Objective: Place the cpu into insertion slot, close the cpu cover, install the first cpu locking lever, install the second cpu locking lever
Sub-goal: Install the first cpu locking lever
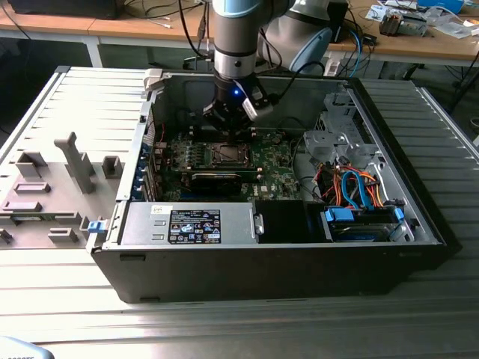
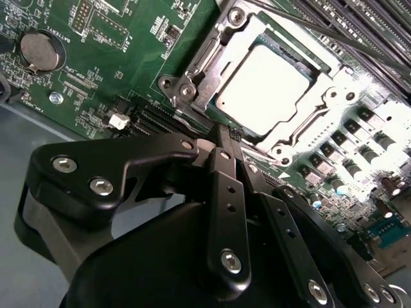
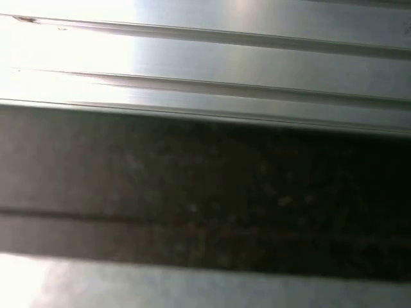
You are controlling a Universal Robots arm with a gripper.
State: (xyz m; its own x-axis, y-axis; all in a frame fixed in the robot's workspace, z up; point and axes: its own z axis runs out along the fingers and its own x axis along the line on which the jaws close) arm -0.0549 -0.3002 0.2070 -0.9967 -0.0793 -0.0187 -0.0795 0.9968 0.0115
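Silver cpu [image 2: 270, 90] seated (cover [image 2: 321, 106] down), just beyond hand [image 2: 225, 135] tips.

A ribbed grey metal table [image 1: 419, 314] fills the near ground — beyond it, wooden benches [image 1: 449, 46] run along the far side, strewn with cables [image 1: 161, 15].
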